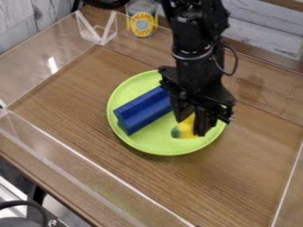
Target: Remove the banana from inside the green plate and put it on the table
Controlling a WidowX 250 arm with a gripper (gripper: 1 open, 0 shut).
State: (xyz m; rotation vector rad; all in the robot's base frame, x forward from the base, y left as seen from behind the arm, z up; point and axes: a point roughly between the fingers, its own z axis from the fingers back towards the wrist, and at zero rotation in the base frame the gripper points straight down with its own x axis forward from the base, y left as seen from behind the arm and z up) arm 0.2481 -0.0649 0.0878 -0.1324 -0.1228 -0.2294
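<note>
The gripper (193, 123) holds the banana (190, 127) between its fingers, just above the green plate (136, 136), right of the blue block (147, 108). Pickup done. Remaining: carry beyond the rim, set on the table (95, 177).

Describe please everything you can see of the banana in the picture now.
The banana is a small bright yellow toy that looks like smooth plastic. Only a small part shows, between the black fingers of the tool, which points down and is closed on it. It sits over the right side of the green plate, beside the blue block without touching it. Whether it still rests on the plate cannot be told; its full shape is hidden.
</note>
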